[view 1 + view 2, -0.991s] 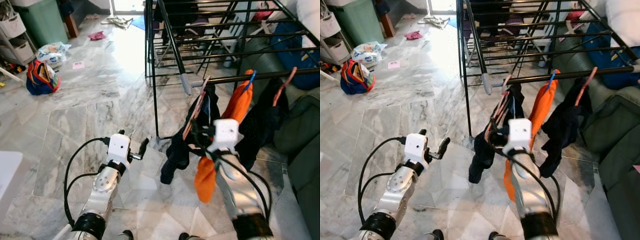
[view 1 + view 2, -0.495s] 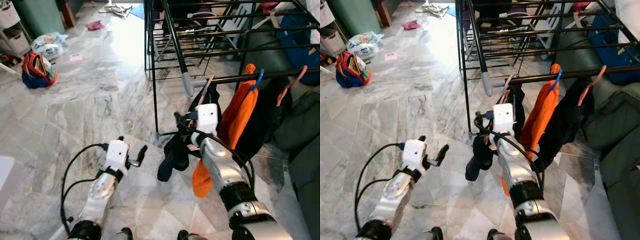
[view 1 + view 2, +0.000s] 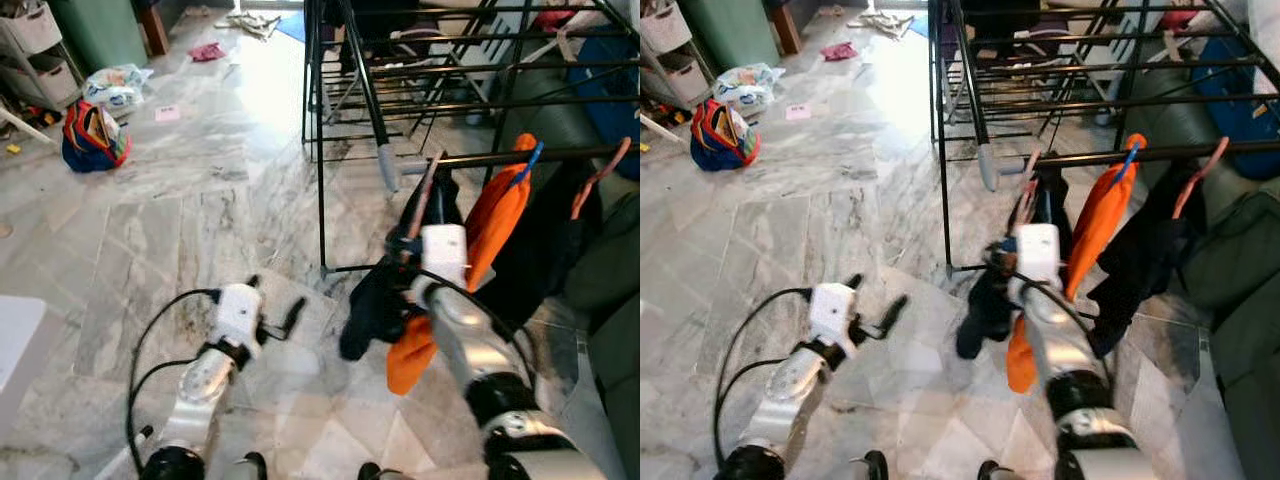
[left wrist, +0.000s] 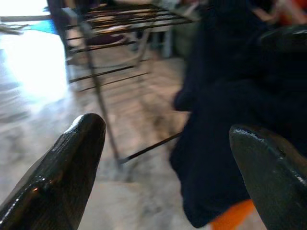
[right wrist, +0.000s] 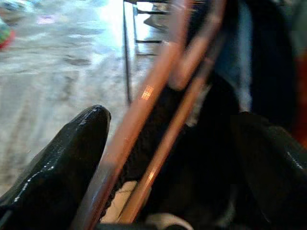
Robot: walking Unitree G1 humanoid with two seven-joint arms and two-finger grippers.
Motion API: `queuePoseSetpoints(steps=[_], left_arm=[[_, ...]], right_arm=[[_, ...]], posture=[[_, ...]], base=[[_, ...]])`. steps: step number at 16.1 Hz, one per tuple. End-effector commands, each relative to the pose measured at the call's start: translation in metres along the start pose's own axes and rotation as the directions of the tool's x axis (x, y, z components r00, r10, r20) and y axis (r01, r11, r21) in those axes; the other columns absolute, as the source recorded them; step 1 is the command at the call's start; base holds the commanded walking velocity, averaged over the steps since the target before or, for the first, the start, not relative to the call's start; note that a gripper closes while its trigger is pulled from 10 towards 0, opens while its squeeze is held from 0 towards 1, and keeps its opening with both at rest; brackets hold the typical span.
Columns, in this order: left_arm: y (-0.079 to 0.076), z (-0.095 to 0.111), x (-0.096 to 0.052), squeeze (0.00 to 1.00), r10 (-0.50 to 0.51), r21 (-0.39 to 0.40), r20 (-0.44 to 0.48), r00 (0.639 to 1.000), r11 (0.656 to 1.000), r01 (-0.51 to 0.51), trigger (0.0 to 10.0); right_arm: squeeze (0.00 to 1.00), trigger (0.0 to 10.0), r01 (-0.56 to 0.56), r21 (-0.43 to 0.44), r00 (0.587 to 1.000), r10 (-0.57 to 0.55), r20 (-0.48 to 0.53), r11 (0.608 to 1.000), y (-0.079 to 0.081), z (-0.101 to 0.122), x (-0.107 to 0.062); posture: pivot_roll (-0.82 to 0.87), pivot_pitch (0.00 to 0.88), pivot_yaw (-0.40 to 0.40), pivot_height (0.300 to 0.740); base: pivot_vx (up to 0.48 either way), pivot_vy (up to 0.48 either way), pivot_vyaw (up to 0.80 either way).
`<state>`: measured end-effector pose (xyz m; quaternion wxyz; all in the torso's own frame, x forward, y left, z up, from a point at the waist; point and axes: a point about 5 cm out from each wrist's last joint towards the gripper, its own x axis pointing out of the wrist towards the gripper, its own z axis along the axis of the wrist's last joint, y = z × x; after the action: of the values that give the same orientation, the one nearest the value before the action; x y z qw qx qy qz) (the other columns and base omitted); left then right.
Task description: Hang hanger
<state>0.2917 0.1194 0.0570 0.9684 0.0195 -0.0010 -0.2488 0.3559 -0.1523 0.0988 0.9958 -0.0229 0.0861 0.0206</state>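
A copper-pink hanger (image 3: 422, 196) with a dark garment (image 3: 378, 300) hangs at the end of the black drying rack's front rail (image 3: 480, 157). My right gripper (image 3: 403, 247) is at that hanger, below the rail. In the right wrist view the hanger's bars (image 5: 144, 110) run between the two spread fingers (image 5: 62, 158), close against one of them. My left gripper (image 3: 275, 300) is held low over the floor, left of the garment, open and with nothing in it; its fingers (image 4: 67, 163) point at the dark garment (image 4: 230, 120).
An orange garment (image 3: 495, 225) on a blue hanger and a dark one on a pink hanger (image 3: 597, 178) hang further along the rail. The rack's leg (image 3: 321, 170) stands ahead. A dark sofa (image 3: 610, 290) lies to the right, and a colourful bag (image 3: 92, 140) on the marble floor.
The whole view has shifted with the camera. My right gripper stays at the copper-pink hanger by the rail's end, and the left gripper stays open low on the left.
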Motion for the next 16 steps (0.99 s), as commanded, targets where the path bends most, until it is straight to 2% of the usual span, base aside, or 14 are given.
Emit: queuePoseSetpoints(steps=[1,5,11,12,14,16], left_arm=[[-0.004,-0.001,0.0,0.0,-0.034,-0.003,-0.005,0.999,0.999,0.034,10.0],[-0.005,0.001,0.003,0.0,-0.071,0.002,-0.008,0.997,0.997,0.071,10.0],[-0.009,-0.001,0.004,0.0,-0.08,0.005,-0.014,0.997,0.997,0.081,10.0],[-0.008,-0.001,0.004,0.0,-0.069,0.002,-0.015,0.997,0.998,0.069,10.0],[-0.008,-0.002,0.003,0.0,-0.064,0.001,-0.019,0.998,0.998,0.064,10.0],[-0.009,-0.004,0.002,0.0,-0.06,0.001,-0.023,0.998,0.998,0.06,10.0]], right_arm=[[0.0,10.0,0.033,-0.002,0.999,-0.033,0.015,0.999,-0.007,0.003,-0.001],[0.0,10.0,0.046,-0.036,0.998,-0.045,0.039,0.998,-0.016,0.011,0.0],[0.0,9.9,-0.074,-0.102,0.997,0.077,0.021,0.992,-0.014,0.028,0.014],[0.0,0.0,-0.073,-0.104,0.997,0.074,0.012,0.992,-0.019,0.03,0.015],[0.0,0.0,-0.069,-0.081,0.998,0.069,-0.005,0.994,-0.022,0.029,0.016],[0.0,0.0,-0.098,-0.062,0.995,0.096,-0.024,0.993,-0.017,0.025,0.017]], posture=[[0.01,0.176,0.004,0.74],[-0.01,0.181,0.013,0.74],[0.0,0.17,-0.001,0.74],[0.01,0.168,-0.01,0.74],[0.01,0.167,-0.015,0.74],[0.01,0.166,-0.016,0.74]], base=[[0.0,0.0,0.0],[0.0,0.0,0.0],[0.0,0.0,0.0],[0.0,0.0,0.0],[0.0,0.0,0.0],[0.0,0.0,0.0]])
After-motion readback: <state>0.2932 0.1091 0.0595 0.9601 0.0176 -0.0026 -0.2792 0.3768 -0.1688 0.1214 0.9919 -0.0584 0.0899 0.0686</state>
